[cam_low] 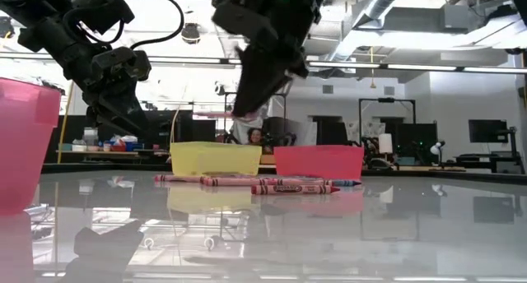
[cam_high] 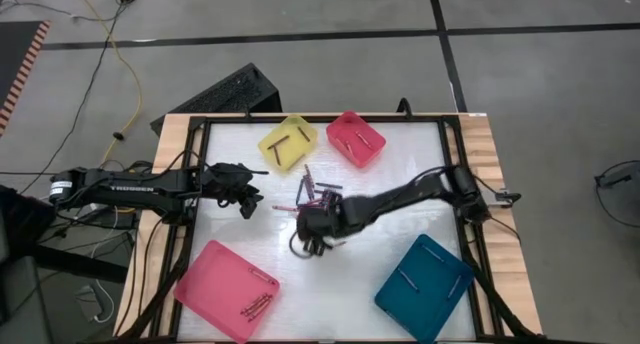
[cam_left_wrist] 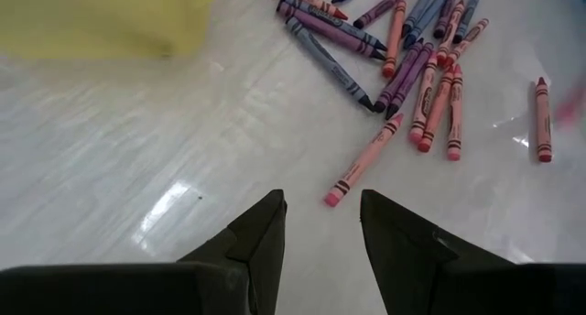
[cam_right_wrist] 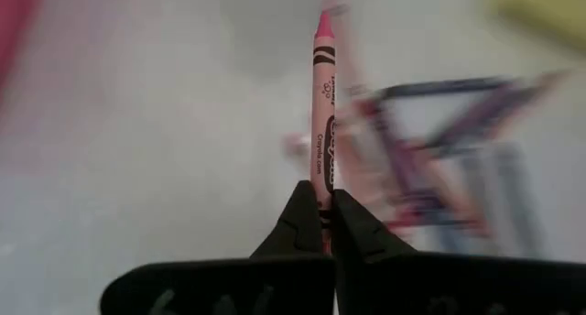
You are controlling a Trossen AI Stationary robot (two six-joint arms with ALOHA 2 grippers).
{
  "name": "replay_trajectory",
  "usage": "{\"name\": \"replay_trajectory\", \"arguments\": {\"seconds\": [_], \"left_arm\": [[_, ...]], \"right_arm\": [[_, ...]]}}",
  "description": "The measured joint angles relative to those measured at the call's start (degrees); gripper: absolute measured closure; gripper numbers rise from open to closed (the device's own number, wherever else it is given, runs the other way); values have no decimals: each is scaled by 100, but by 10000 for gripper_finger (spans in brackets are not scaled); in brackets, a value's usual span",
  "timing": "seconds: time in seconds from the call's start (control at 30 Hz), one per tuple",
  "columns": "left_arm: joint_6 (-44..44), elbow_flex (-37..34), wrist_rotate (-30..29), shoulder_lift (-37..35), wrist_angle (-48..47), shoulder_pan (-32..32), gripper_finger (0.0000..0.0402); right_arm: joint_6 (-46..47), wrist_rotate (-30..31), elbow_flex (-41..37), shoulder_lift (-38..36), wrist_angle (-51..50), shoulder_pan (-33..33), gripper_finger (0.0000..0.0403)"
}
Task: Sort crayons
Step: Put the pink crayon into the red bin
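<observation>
The right claw (cam_right_wrist: 325,225) hovers above the middle of the glossy white worktop (cam_high: 400,194), clenched on a thin pink wax crayon (cam_right_wrist: 324,114) that sticks out past its fingertips. The loose heap of red, pink, purple and grey-blue crayons (cam_left_wrist: 403,49) lies on the worktop at about twelve o'clock from that claw, near the small yellow square tray (cam_high: 288,142). The left claw (cam_left_wrist: 320,233) hangs at nine o'clock from the heap, released and empty, fingers parted.
</observation>
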Motion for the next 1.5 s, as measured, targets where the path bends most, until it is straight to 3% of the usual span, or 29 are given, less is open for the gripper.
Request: {"name": "replay_trajectory", "arguments": {"seconds": [0.2, 0.63, 0.9, 1.2, 1.5], "left_arm": [[36, -2, 25, 0, -54, -1, 269], [-306, -2, -202, 1, -40, -2, 269], [-692, -2, -728, 0, -20, 1, 269], [-1006, -2, -824, 0, 2, 1, 269], [-1348, -2, -936, 0, 1, 1, 269]], "right_arm": [[-522, 359, 1, -663, -640, -550, 400], [-2119, 354, 4, -2099, -1545, -2299, 400], [-2768, -502, -288, -2705, -1676, -3654, 400], [-2926, -1527, -1947, -3216, -229, -4718, 400], [-2552, -1822, -3462, -3234, 2149, -4834, 400]]}}
